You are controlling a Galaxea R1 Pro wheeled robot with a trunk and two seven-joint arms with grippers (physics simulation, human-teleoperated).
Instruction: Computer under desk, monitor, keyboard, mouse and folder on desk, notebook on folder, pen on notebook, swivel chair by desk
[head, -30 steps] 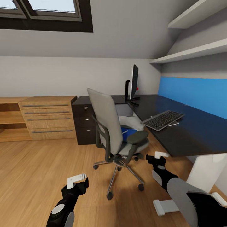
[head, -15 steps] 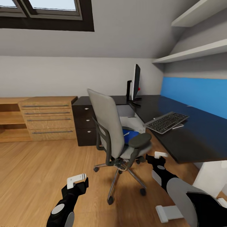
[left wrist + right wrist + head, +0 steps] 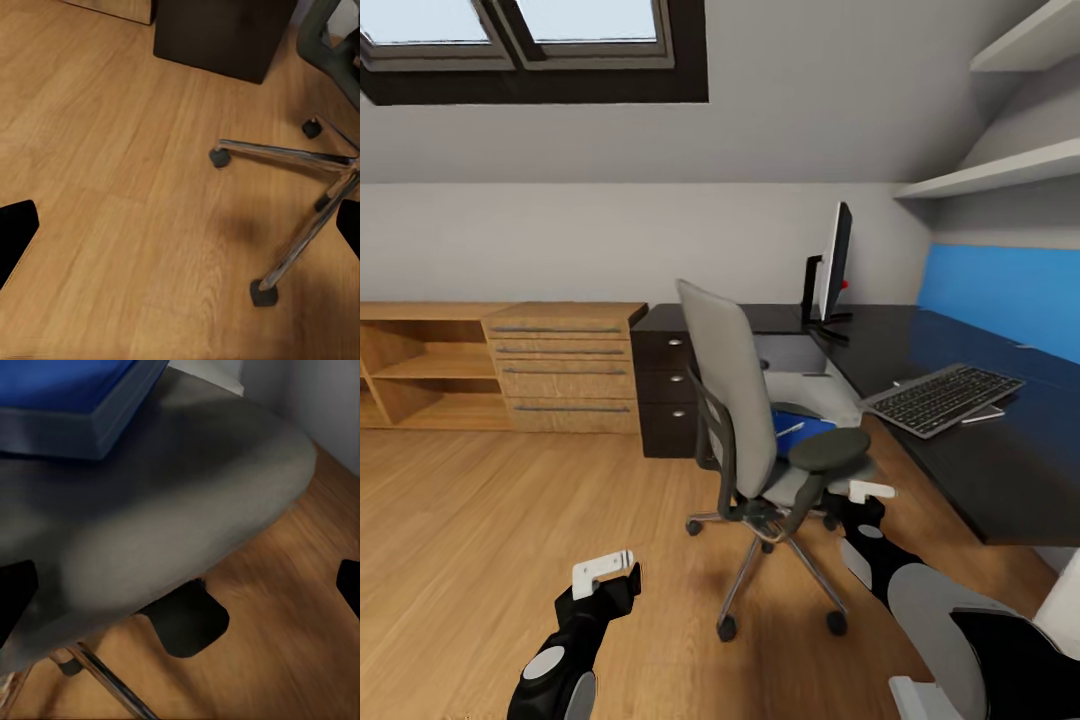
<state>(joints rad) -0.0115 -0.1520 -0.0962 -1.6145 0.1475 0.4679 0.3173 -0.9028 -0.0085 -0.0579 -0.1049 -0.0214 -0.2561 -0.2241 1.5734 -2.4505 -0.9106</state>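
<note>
Blue is what you should look for: the folder (image 3: 803,432) lies on the seat of the swivel chair (image 3: 760,420), and in the right wrist view it (image 3: 67,394) rests on the grey cushion close in front of the camera. In the last second the whole head view has shifted, so it is the robot that has turned and rolled; the chair, the desk (image 3: 970,440), the monitor (image 3: 836,262) and the keyboard (image 3: 944,398) have kept their places relative to each other. The right gripper (image 3: 868,495) now hangs just beside the chair's near armrest, with open fingers and nothing between them. The left gripper (image 3: 605,570) is open too, empty, above the wood floor (image 3: 112,187) near the chrome base (image 3: 300,195). I judge that you are almost in reach to pick up the folder; watch the armrest on the way in.
</note>
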